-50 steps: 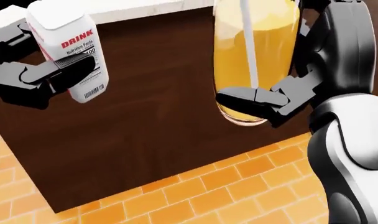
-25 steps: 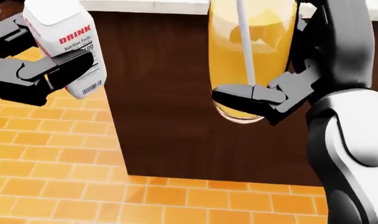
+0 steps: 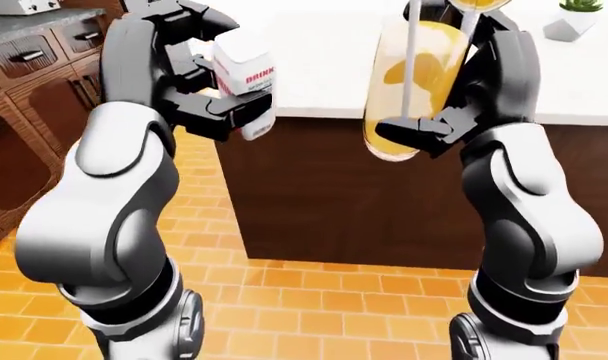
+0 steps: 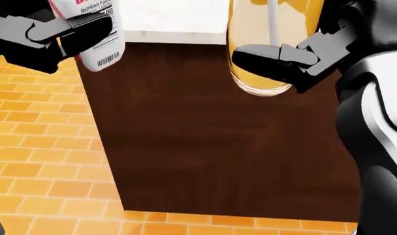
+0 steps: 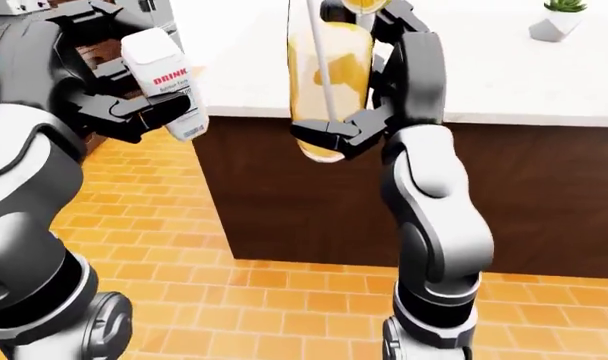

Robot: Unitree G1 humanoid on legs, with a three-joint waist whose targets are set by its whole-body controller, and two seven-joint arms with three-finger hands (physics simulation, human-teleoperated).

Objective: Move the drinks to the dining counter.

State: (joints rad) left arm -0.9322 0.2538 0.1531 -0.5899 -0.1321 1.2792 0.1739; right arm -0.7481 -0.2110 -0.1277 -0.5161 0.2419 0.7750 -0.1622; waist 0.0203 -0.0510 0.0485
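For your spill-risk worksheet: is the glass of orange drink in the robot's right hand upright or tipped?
Roughly upright: the glass stands near vertical in the right hand, its straw rising almost straight.

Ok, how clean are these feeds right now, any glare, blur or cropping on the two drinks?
Left-eye view: sharp; the white counter top is washed out bright, and the drink carton shows whole. Head view: crisp, but the carton and the juice glass are cut off at the top edge. Right-eye view: no blur; the glass's liquid stays readable against the pale counter.

Both arms bent up, elbows low. Left robot hand (image 3: 199,90) fingers clamped round its load; right robot hand (image 3: 454,112) likewise clamped, held at chest height.
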